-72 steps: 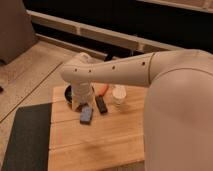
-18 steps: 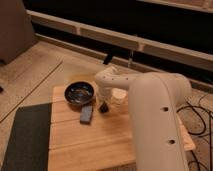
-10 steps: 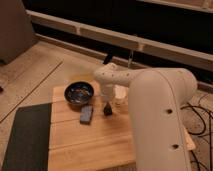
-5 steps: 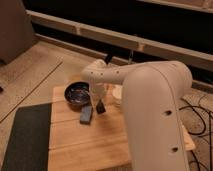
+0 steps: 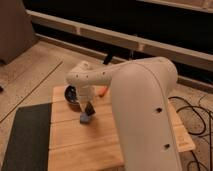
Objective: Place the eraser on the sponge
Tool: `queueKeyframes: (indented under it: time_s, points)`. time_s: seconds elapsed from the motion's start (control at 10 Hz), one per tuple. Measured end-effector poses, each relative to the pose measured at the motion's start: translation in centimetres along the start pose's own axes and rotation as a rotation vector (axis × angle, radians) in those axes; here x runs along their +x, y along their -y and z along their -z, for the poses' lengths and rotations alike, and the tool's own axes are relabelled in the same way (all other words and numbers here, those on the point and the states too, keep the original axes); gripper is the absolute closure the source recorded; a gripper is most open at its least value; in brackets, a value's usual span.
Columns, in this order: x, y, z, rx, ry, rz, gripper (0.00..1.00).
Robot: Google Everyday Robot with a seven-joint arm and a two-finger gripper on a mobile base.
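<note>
The blue-grey sponge [image 5: 85,118] lies flat on the wooden table [image 5: 90,145], left of centre. My gripper [image 5: 90,109] hangs from the white arm just above the sponge's right end. A small black block, the eraser [image 5: 90,110], sits between its fingers, close over the sponge; whether it touches the sponge cannot be told. The arm's large white body covers the right half of the table.
A dark round bowl [image 5: 71,95] stands at the table's back left, partly behind the wrist. An orange object [image 5: 103,91] shows behind the arm. A dark floor mat [image 5: 25,137] lies left of the table, and black cables [image 5: 197,117] trail on the floor at right.
The gripper has moved left and forward from beside the bowl, picking up the eraser and carrying it until it hangs over the sponge. The sponge and the bowl stay put.
</note>
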Motion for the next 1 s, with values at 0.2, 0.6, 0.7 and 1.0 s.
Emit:
queueKeyframes:
  time_s: [0.2, 0.6, 0.7, 1.0]
  points:
    - [-0.1, -1.2, -0.1, -0.003, -0.003, 0.015, 1.0]
    - [0.5, -3.4, 0.5, 0.007, 0.006, 0.036, 1.0]
    - [1.0, -3.6, 0.5, 0.018, 0.003, 0.035, 1.0]
    - [2.2, -3.3, -0.1, 0.044, -0.022, 0.009, 0.9]
